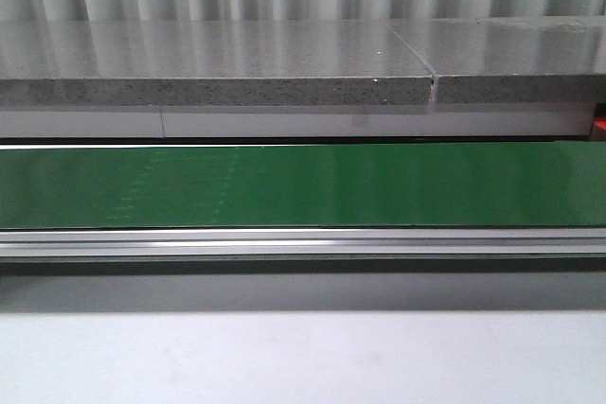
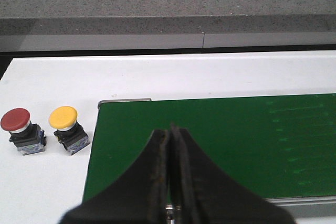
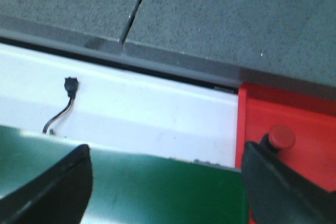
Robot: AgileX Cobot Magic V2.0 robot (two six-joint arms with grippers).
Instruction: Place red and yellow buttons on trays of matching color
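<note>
A red button (image 2: pixel 16 119) and a yellow button (image 2: pixel 63 117) stand side by side on the white surface (image 2: pixel 47 182) just beside the green belt (image 2: pixel 220 140), over which my left gripper (image 2: pixel 171 177) is pressed closed and empty, while another red button (image 3: pixel 281 137) sits on the red tray (image 3: pixel 294 114) near my widely spread right gripper (image 3: pixel 165 187).

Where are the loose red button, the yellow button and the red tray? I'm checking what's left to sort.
loose red button (image 2: pixel 15 119), left wrist view, on its cap.
yellow button (image 2: pixel 63 117), left wrist view, on its cap.
red tray (image 3: pixel 310 114), right wrist view, on bare floor.
</note>
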